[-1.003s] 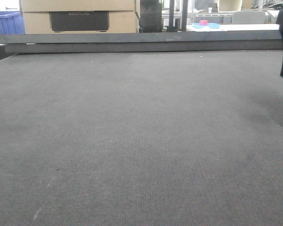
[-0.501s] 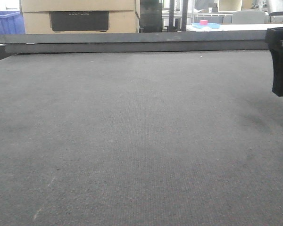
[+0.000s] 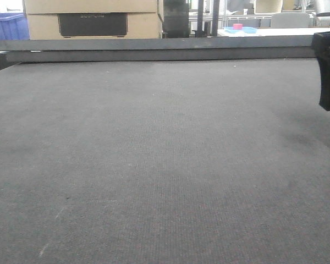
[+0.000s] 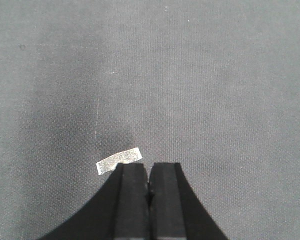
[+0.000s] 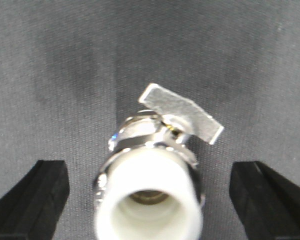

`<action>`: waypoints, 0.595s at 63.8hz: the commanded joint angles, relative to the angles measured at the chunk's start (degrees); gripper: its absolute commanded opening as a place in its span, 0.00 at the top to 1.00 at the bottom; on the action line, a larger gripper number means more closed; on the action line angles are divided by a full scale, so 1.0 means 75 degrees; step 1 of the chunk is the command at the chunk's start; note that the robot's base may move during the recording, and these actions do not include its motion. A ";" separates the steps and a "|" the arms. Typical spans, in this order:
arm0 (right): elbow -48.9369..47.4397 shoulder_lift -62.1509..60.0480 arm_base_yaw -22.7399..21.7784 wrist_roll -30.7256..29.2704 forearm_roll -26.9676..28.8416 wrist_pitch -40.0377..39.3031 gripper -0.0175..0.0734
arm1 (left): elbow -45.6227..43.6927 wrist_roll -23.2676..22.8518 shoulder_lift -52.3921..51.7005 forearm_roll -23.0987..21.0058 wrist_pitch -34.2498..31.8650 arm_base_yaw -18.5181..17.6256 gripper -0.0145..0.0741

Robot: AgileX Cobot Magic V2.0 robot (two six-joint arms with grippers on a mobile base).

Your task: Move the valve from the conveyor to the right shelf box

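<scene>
Sitting on the conveyor belt (image 5: 50, 55), the valve (image 5: 155, 170) fills the lower middle of the right wrist view, its white-capped end toward the camera and its flat grey handle (image 5: 182, 112) angled above. The right gripper (image 5: 149, 167) has its jaws spread wide on either side, clear of it. The left gripper (image 4: 147, 167), at the bottom centre of its own view, has its jaws pressed together on nothing, just beside a pale scrap of tape (image 4: 119, 161).

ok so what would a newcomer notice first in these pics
The shiny valve fills the right wrist view, sitting on the conveyor inside the wide-open right tool. In the left wrist view, the left tool is shut beside a pale scrap of tape. The front view is almost all dark conveyor.
</scene>
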 commanded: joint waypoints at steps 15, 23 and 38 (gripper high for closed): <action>0.0034 0.0001 -0.0109 -0.0003 0.0101 0.0098 0.23 | -0.0063 -0.0016 -0.0012 -0.0244 -0.0002 -0.0033 0.96; 0.0034 0.0001 -0.0069 -0.0003 0.0101 -0.0013 0.23 | -0.0063 -0.0016 -0.0012 -0.0310 -0.0002 -0.0033 0.96; 0.0034 0.0001 -0.0069 -0.0018 -0.0027 -0.0052 0.23 | -0.0063 -0.0016 -0.0012 -0.0381 -0.0002 -0.0033 0.96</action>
